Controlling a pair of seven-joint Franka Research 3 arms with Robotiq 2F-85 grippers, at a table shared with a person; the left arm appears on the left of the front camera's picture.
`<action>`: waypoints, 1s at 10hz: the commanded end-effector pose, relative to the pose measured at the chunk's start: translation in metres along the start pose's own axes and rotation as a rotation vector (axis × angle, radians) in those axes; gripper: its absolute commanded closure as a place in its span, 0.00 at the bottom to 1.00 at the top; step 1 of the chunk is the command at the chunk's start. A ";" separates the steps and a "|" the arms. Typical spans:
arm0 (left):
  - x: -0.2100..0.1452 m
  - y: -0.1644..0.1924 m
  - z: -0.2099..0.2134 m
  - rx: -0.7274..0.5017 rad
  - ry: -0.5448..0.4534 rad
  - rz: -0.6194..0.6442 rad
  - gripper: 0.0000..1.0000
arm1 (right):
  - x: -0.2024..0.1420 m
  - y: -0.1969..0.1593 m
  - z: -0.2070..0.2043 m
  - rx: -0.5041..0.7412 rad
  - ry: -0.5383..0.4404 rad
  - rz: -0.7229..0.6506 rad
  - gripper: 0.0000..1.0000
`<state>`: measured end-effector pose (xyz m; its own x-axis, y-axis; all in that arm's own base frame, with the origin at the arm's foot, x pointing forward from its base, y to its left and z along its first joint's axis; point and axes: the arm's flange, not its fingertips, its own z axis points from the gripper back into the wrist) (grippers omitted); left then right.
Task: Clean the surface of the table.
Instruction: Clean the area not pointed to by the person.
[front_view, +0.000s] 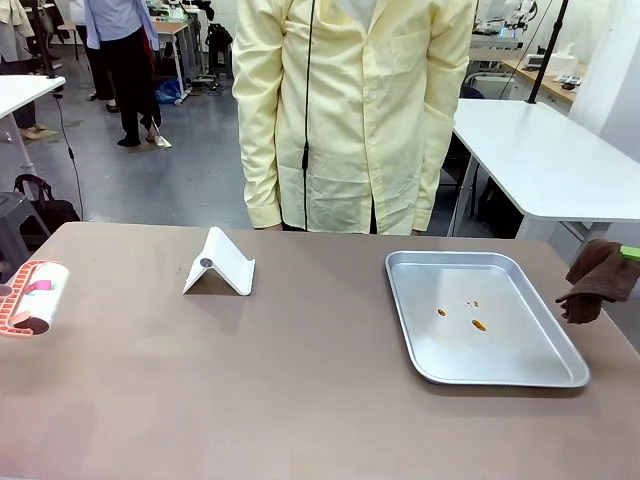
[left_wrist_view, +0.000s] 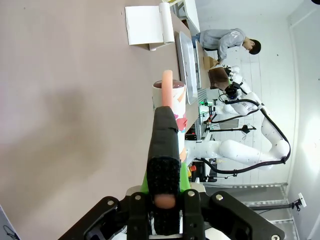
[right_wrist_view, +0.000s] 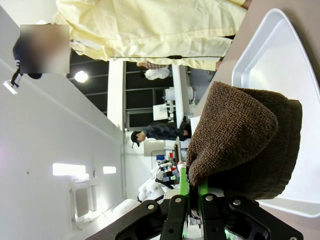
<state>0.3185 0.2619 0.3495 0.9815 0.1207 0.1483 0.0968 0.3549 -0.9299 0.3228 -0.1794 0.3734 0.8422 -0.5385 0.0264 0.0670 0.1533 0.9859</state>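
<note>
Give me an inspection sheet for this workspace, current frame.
Surface: matte brownish-taupe table, no spills seen.
Job's things: brown terry cloth at the right edge.
Clutter: white folded stand; shiny rectangular metal tray holding orange crumbs; white cylinder with pink-red print at left edge.
Claws: left claw shut on the cylinder; right claw shut on the cloth.
Cables: black cord hanging down the person's coat.
Surroundings: person in pale yellow coat at far side; white-topped table behind.

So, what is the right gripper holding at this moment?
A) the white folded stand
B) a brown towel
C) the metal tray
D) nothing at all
B: in the right wrist view, the right gripper is closed on a bunched brown towel, whose cloth is pinched between its green pads.
</note>
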 end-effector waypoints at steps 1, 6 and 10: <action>-0.002 -0.005 -0.001 0.003 0.001 -0.006 0.78 | -0.004 0.026 -0.023 -0.123 0.015 0.115 0.93; -0.002 -0.005 -0.001 0.003 0.001 -0.006 0.78 | 0.012 0.086 -0.116 -0.578 0.165 0.446 0.93; -0.002 -0.005 -0.001 0.003 0.001 -0.006 0.78 | 0.027 0.071 -0.182 -0.839 0.280 0.561 0.96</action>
<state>0.3193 0.2613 0.3498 0.9817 0.1185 0.1493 0.0983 0.3563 -0.9292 0.4334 -0.0284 0.4141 0.9488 -0.0112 0.3157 -0.1440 0.8741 0.4639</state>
